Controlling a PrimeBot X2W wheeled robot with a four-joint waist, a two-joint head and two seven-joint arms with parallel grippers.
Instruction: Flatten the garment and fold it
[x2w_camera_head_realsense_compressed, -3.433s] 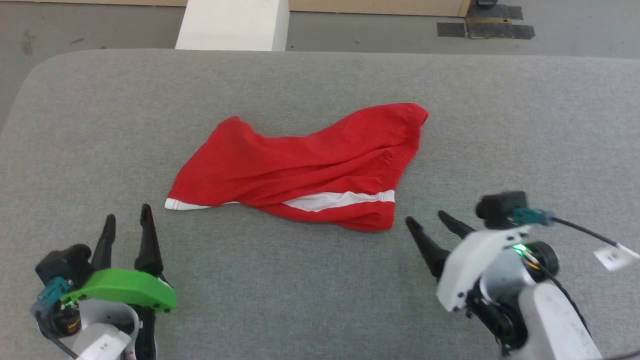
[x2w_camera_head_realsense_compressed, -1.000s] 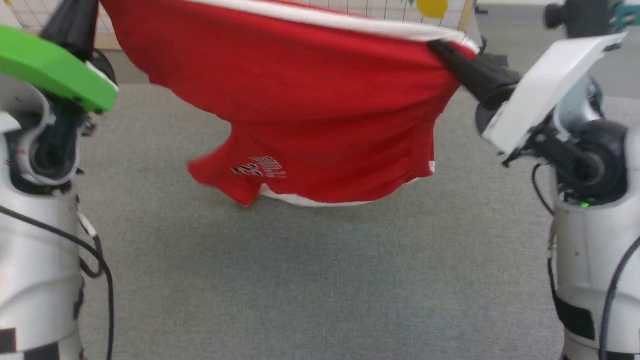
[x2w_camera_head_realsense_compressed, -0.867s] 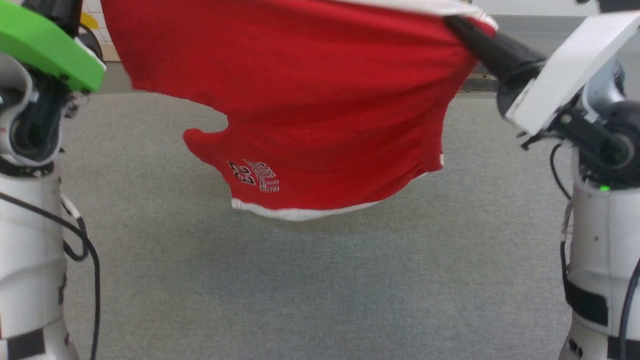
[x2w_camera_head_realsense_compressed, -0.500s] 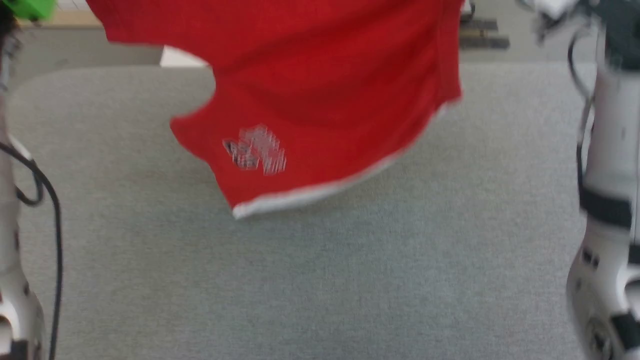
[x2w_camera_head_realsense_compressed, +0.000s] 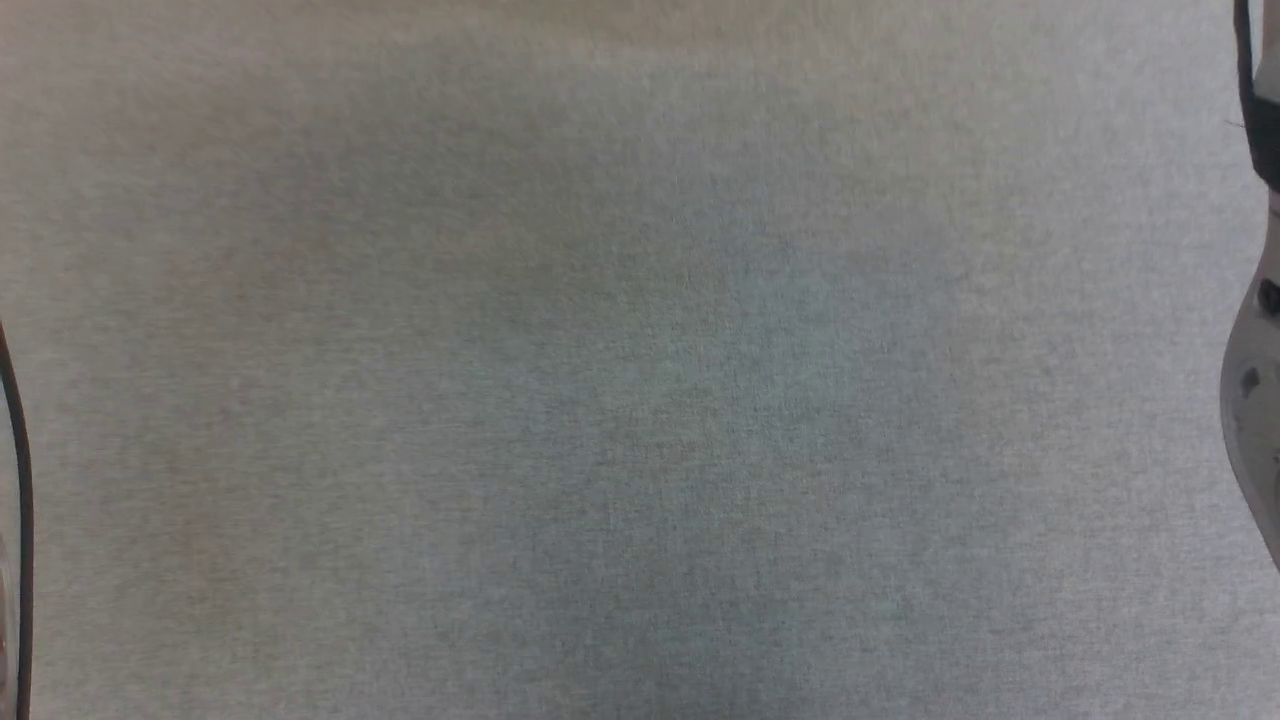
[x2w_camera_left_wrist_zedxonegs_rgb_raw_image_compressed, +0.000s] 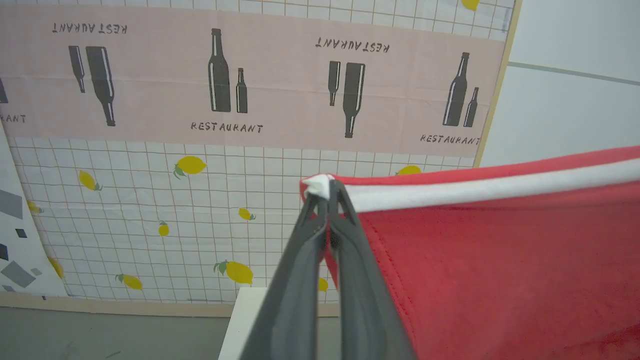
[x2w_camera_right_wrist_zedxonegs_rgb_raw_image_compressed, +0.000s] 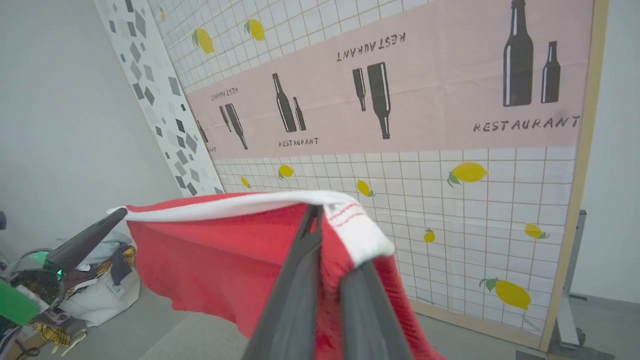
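Note:
The red garment (x2w_camera_left_wrist_zedxonegs_rgb_raw_image_compressed: 500, 260) hangs in the air, stretched between both grippers along its white top band (x2w_camera_left_wrist_zedxonegs_rgb_raw_image_compressed: 490, 189). In the left wrist view my left gripper (x2w_camera_left_wrist_zedxonegs_rgb_raw_image_compressed: 327, 187) is shut on one corner of that band. My right gripper (x2w_camera_right_wrist_zedxonegs_rgb_raw_image_compressed: 325, 225) pinches the other corner in the right wrist view, where a white flap with red stitching (x2w_camera_right_wrist_zedxonegs_rgb_raw_image_compressed: 357, 227) folds over one finger. The garment (x2w_camera_right_wrist_zedxonegs_rgb_raw_image_compressed: 215, 255) drapes down from the band, and the left gripper (x2w_camera_right_wrist_zedxonegs_rgb_raw_image_compressed: 117, 216) holds its far end. The head view shows grey table cloth (x2w_camera_head_realsense_compressed: 640, 400) and the edge of my right arm (x2w_camera_head_realsense_compressed: 1255, 400).
A wall panel printed with bottles, lemons and the word RESTAURANT (x2w_camera_left_wrist_zedxonegs_rgb_raw_image_compressed: 250, 100) stands behind the table. A white pillar (x2w_camera_left_wrist_zedxonegs_rgb_raw_image_compressed: 245, 320) rises below the left gripper. Bags and clothes (x2w_camera_right_wrist_zedxonegs_rgb_raw_image_compressed: 100, 290) are piled on the floor at the left. A black cable (x2w_camera_head_realsense_compressed: 20, 500) hangs at the head view's left edge.
Both grippers took the garment off the table and raised it spread between them. The head camera has since tilted down, so the garment and grippers have left its picture.

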